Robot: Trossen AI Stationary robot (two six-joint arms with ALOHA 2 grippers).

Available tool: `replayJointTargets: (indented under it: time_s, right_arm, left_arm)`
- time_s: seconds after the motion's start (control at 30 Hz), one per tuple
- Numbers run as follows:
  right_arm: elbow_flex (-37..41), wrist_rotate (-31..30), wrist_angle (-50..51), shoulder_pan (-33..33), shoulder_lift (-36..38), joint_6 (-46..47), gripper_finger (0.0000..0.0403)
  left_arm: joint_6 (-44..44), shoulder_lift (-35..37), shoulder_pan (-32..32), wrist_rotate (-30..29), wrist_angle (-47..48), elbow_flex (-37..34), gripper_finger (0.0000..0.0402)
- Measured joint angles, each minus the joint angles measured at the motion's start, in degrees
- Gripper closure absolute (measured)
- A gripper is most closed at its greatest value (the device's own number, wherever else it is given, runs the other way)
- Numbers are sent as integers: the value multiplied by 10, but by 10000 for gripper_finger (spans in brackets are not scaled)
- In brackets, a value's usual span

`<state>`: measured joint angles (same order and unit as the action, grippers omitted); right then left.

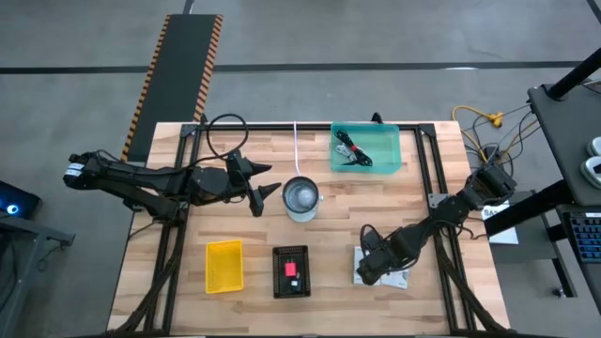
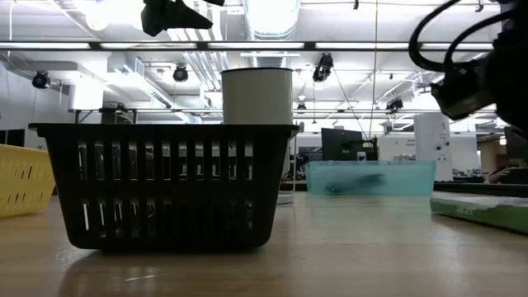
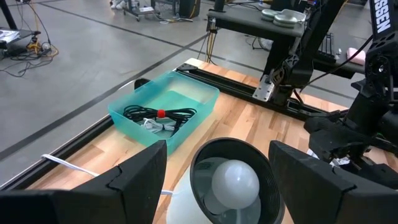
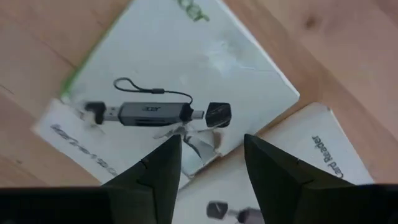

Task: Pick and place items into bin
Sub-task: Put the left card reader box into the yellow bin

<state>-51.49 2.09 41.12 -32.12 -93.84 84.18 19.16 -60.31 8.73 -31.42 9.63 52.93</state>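
Two white printed packets (image 1: pixel 387 270) lie overlapping near the table's near right edge; the upper one (image 4: pixel 186 68) shows a printed card reader. My right gripper (image 1: pixel 368 267) (image 4: pixel 211 146) hangs open just above them, fingers pointing down, touching nothing that I can see. My left gripper (image 1: pixel 266 195) (image 3: pixel 217 149) is open and raised beside the round lamp, one finger to each side of it in the wrist view. The teal bin (image 1: pixel 365 148) (image 3: pixel 165 112) at the far edge holds black coiled cables (image 3: pixel 158 116).
A black basket (image 1: pixel 291 271) (image 2: pixel 165 186) with small red and white bits stands near the near edge, a yellow bin (image 1: pixel 224 266) to its left. A white cable (image 1: pixel 296 141) lies at the far edge. Bare wood lies between the lamp and the packets.
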Motion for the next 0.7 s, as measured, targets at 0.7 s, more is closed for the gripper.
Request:
replayJointTargets:
  time_s: [0.7]
  right_arm:
    - [53,55,-120,0,2,-2,241]
  left_arm:
    - [0,0,0,0,5,0,136]
